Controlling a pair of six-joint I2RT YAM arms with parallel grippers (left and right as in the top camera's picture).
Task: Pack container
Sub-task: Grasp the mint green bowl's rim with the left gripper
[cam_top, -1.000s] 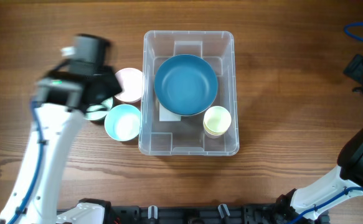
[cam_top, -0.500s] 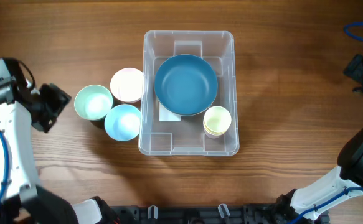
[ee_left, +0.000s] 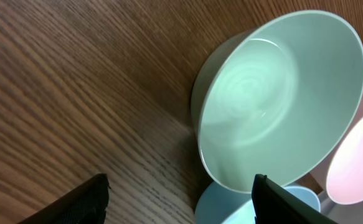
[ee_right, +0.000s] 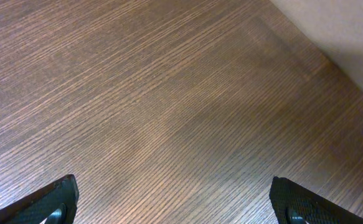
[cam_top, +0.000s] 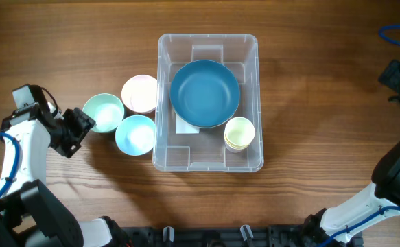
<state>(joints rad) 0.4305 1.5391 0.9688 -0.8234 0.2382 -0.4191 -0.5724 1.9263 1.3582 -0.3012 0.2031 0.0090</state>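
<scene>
Overhead, change: left gripper (cam_top: pixel 76 130) has come back in from the far left edge and now sits just beside the green bowl (cam_top: pixel 103 112); the bowls are unmoved.
Overhead, implication: judged a fresh approach to that bowl.
Overhead, container (cam_top: pixel 208 38): mid-table, holding the blue bowl (cam_top: pixel 205 92) and yellow cup (cam_top: pixel 239 132).
Overhead, writing: white label (cam_top: pixel 183 125) half covered; nothing legible.
Left wrist, pincer: wide, empty.
Right wrist, right gripper (ee_right: pixel 178 202): wide, empty, over the table (ee_right: pixel 169 93).

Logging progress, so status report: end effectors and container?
Left end effector open, beside green bowl. Right end effector open over table. Container holds blue bowl, yellow cup. Nothing blocking.
</scene>
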